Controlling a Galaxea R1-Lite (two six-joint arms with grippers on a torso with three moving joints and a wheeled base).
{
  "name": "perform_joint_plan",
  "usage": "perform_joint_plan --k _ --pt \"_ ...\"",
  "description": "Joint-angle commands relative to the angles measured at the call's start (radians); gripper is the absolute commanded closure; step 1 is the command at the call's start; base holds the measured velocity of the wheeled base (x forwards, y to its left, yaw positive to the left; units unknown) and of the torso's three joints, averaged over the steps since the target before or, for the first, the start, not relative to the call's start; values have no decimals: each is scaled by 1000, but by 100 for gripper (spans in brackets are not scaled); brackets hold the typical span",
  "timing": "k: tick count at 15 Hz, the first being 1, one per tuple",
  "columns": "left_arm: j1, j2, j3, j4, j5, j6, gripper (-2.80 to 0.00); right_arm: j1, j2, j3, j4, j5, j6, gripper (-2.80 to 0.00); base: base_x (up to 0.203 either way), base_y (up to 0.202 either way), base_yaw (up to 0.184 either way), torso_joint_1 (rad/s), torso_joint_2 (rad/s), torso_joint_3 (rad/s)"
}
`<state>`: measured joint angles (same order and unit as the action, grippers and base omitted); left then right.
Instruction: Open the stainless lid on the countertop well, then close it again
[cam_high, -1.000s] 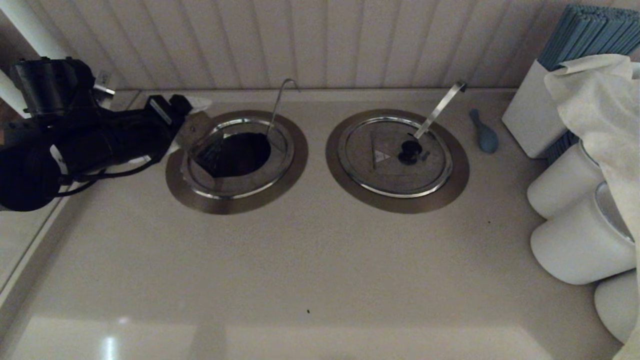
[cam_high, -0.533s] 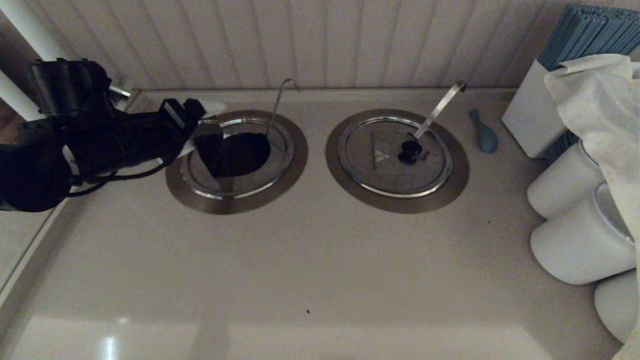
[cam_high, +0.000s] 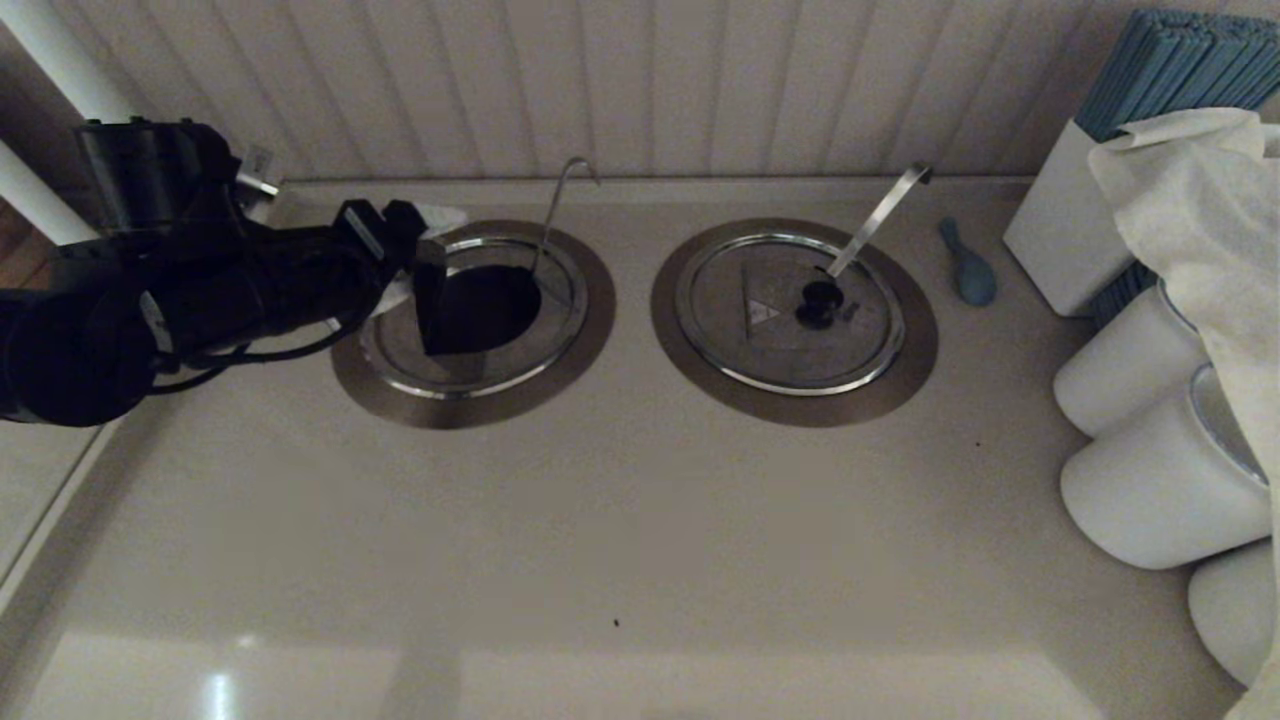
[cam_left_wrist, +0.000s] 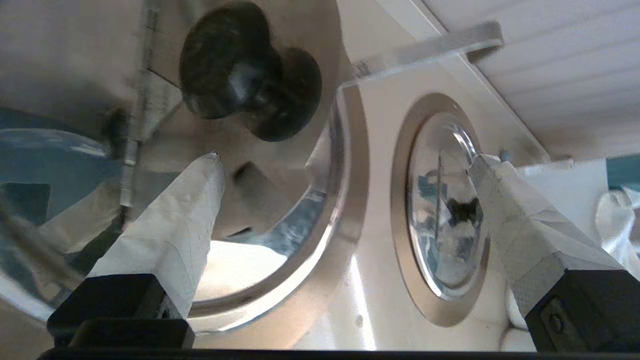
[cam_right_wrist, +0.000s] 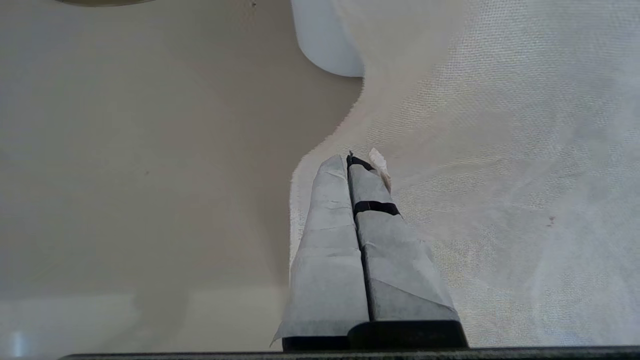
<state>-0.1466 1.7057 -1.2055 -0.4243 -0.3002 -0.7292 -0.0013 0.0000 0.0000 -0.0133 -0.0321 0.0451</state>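
The right gripper (cam_right_wrist: 357, 157) is pressed tight together with nothing in it, beside a white cloth (cam_right_wrist: 500, 175). At nine o'clock on the counter (cam_high: 620, 540), the left gripper (cam_high: 425, 240) has its fingers spread wide at the stainless lid (cam_high: 432, 300). The flap stands up over the dark countertop well (cam_high: 480, 310). At two o'clock lies the twin lid (cam_high: 790, 310), flat.

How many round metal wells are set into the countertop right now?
2. The countertop well sits toward the robot's left, its stainless lid tipped up beside the open left end effector. The twin well sits to its right, lid shut.
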Motion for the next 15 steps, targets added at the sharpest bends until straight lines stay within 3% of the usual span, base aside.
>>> perform_joint_plan --k 1,5,12,15 --pt "-12 1 2 -4 -2 -5 -280 0 2 0 -1 0 1 0 0 0 0 0 0 0" --pt "-20 1 9 -4 -1 30 -280 0 2 0 -1 0 1 0 0 0 0 0 0 0" --pt "-19 -10 11 -3 0 33 -280 0 2 0 -1 0 -1 0 0 0 0 0 0 0" --pt "-18 -34 16 3 10 69 -280 0 2 0 -1 0 1 0 0 0 0 0 0 0"
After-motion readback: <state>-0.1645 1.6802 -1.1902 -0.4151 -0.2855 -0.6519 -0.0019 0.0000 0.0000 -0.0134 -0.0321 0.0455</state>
